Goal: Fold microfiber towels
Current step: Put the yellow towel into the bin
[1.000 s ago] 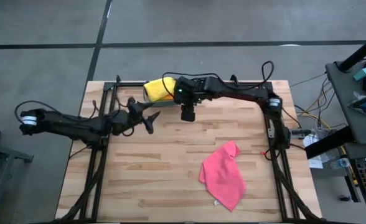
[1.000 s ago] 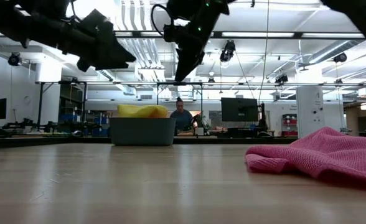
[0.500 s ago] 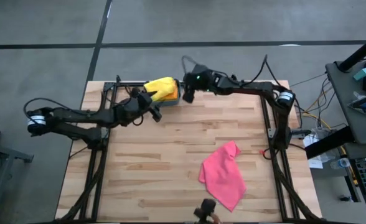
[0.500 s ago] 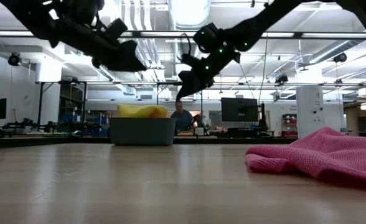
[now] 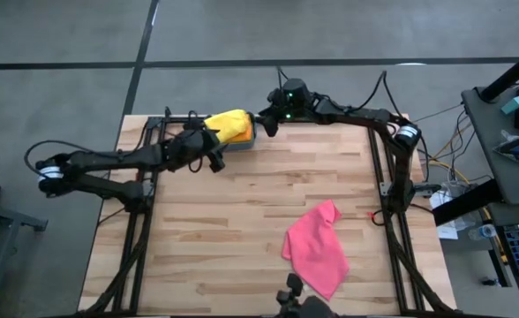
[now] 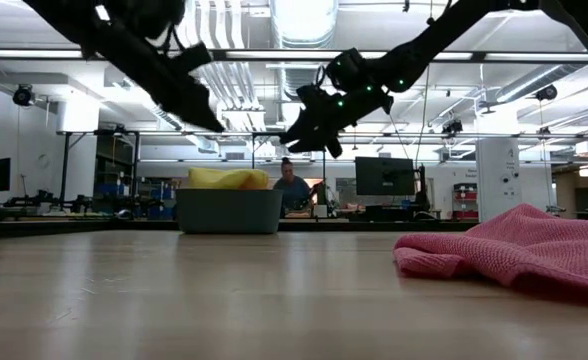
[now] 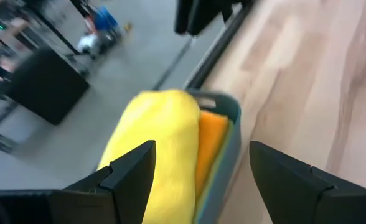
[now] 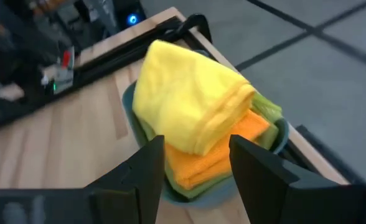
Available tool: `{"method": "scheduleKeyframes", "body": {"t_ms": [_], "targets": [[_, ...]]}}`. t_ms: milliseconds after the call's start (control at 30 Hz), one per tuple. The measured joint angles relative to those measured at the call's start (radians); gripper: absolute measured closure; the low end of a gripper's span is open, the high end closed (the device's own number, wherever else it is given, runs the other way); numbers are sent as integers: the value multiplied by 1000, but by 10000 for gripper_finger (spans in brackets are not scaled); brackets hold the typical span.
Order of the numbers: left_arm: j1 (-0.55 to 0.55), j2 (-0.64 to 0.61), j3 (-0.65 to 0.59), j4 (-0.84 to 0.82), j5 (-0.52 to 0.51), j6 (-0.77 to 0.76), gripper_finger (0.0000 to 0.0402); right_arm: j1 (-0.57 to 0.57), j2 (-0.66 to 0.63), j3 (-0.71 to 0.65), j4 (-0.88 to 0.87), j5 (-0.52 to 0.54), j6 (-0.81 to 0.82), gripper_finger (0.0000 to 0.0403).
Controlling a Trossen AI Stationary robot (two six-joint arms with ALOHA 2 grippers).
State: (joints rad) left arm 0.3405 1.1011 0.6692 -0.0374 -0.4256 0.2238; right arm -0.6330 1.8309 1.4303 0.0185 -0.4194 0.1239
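Looking like the stow step is done: folded yellow towel point(image 8: 192, 102) sits on the orange one point(image 8: 217, 152) in the teal bin point(image 5: 249, 140) at the table's far edge, both grippers hovering beside it, left gripper point(image 7: 198, 180) spread wide, right gripper point(image 8: 192, 168) apart, neither holding anything. Next move, I'd guess, is the yellow towel, not the crumpled pink towel point(image 5: 317, 247) (well apart, toward the near right), which needs flattening. It lies diagonally, long axis running from its peak at the far right to the near edge.

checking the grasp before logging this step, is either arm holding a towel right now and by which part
Nothing is held. The left gripper and right gripper both hover with open, empty jaws near the bin of folded towels; the yellow towel lies on top, ungripped.
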Motion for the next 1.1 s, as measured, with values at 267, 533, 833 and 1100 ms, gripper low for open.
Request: {"method": "scheduleKeyframes", "body": {"t_ms": [267,533,833,1100], "targets": [[154,70,-6,11,99,3,158,-5,98,35,65,-16,96,234],[184,168,-7,40,108,2,158,-11,242,214,-11,-87,149,234],[197,223,-8,109,103,-1,158,-10,338,325,-74,-226,136,234],[229,274,-8,150,100,-2,158,5,340,330,-73,-243,96,281]]}}
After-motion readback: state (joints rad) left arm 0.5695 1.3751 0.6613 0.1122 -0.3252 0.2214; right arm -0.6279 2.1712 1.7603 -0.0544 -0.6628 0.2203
